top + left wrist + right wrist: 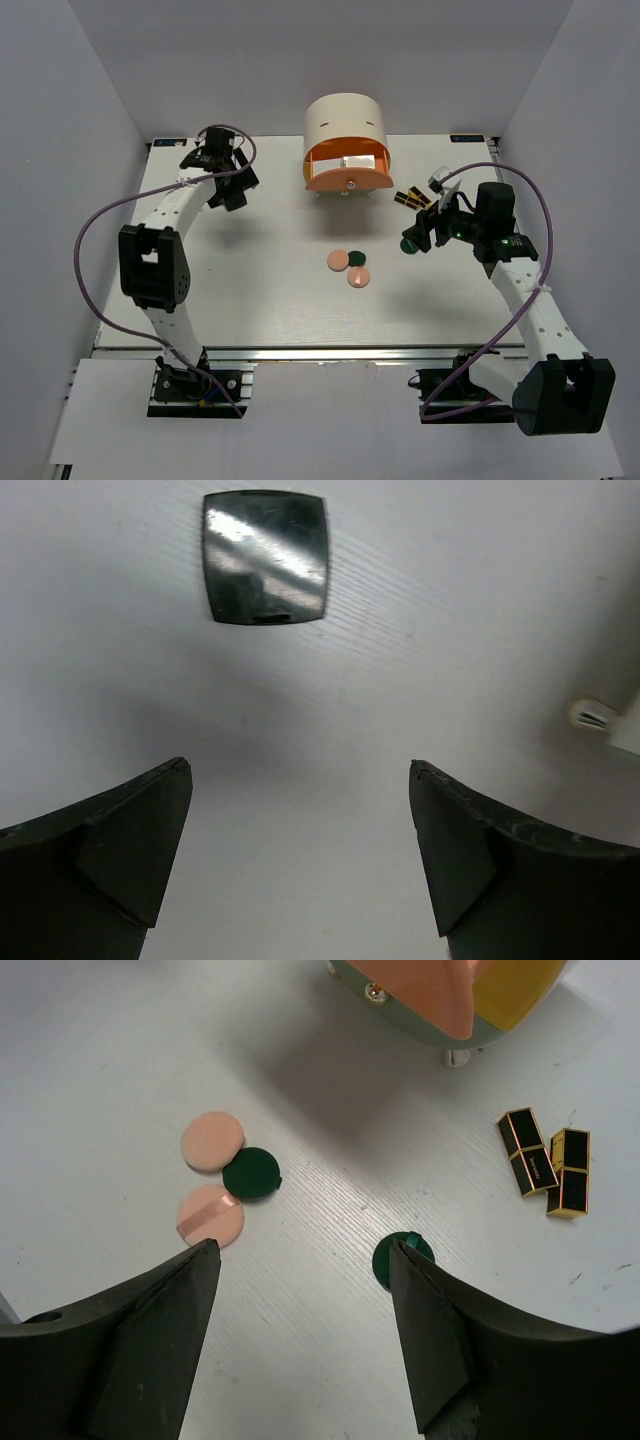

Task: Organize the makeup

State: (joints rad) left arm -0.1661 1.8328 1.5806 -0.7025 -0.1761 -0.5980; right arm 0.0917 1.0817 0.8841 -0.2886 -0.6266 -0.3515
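**While most makeup lies loose, sorting looks barely begun**

At far left, the left gripper [300, 770] hangs wide open and empty over the white table [250, 300]. A glossy black square compact [265, 558] lies flat just ahead of its fingers. At centre back, the cream cylindrical cabinet [345, 125] has its orange drawer [347, 180] swung out with something white inside; what it is, I cannot tell. In front, two pink round discs [212, 1141] [210, 1214] and a dark green round disc [251, 1173] cluster together. Further right, a second dark green disc [403, 1258] sits beside the right gripper [305, 1250], which is spread wide and holds nothing. Two black-and-gold lipstick tubes [527, 1151] lie beyond. By my judgement, nearly everything is left to do.
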